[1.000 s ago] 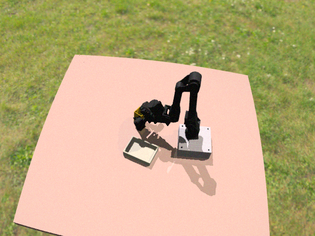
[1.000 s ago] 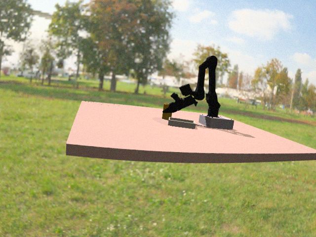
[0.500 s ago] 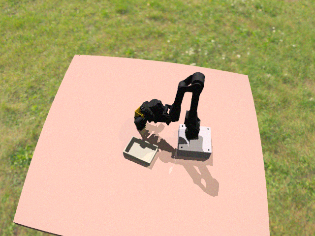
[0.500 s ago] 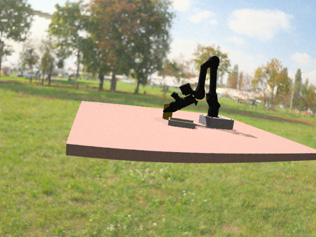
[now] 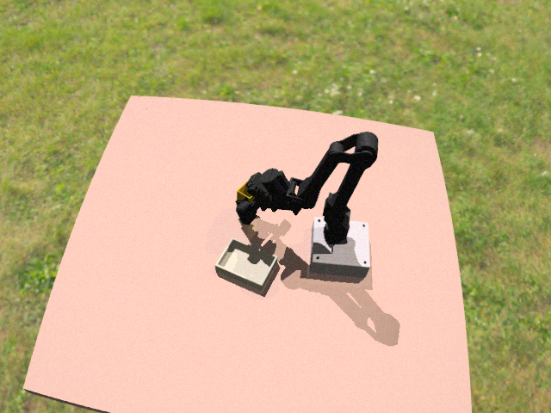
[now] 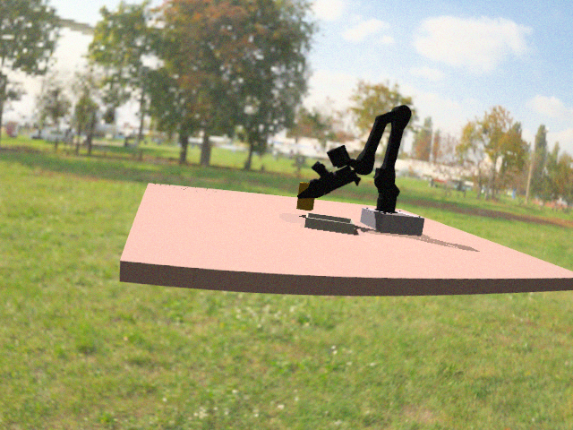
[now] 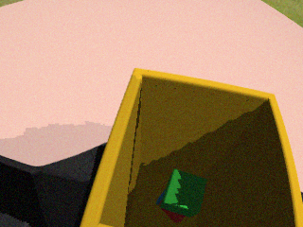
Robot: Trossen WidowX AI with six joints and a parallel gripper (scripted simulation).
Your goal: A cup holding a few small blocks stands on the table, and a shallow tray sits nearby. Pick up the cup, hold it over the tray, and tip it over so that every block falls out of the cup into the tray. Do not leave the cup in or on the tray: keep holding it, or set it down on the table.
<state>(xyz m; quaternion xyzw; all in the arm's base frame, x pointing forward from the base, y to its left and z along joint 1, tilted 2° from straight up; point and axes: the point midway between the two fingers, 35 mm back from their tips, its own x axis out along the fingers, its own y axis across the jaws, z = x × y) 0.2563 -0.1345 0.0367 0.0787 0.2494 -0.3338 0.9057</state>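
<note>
The gripper [image 5: 245, 205] [image 6: 305, 196] has its fingers clamped on the yellow cup [image 5: 243, 194] [image 6: 305, 202] [image 7: 203, 90], green block [image 7: 188, 193] inside, beside the tray [image 5: 247, 268] [image 6: 329, 225]!

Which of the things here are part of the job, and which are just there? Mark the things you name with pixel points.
For the job:
- yellow cup [image 5: 243, 193] [image 6: 305, 203] [image 7: 205, 82], gripped by the hand
- blocks [image 7: 189, 193] inside it
- tray [image 5: 242, 279] [image 6: 328, 225]

Just there:
- grass [image 5: 267, 48] [image 6: 277, 361] [image 7: 291, 10]
- trees [image 6: 231, 60]

No loose clutter shows.

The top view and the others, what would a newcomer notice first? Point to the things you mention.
Probably the square yellow cup [image 5: 243, 193] [image 6: 305, 202] [image 7: 111, 161], gripped in the black arm's hand, with a small green block [image 7: 191, 191] inside. Next, the shallow pale rectangular tray [image 5: 240, 284] [image 6: 329, 225] on the pink table [image 5: 155, 333] [image 6: 231, 254] [image 7: 71, 61].
</note>
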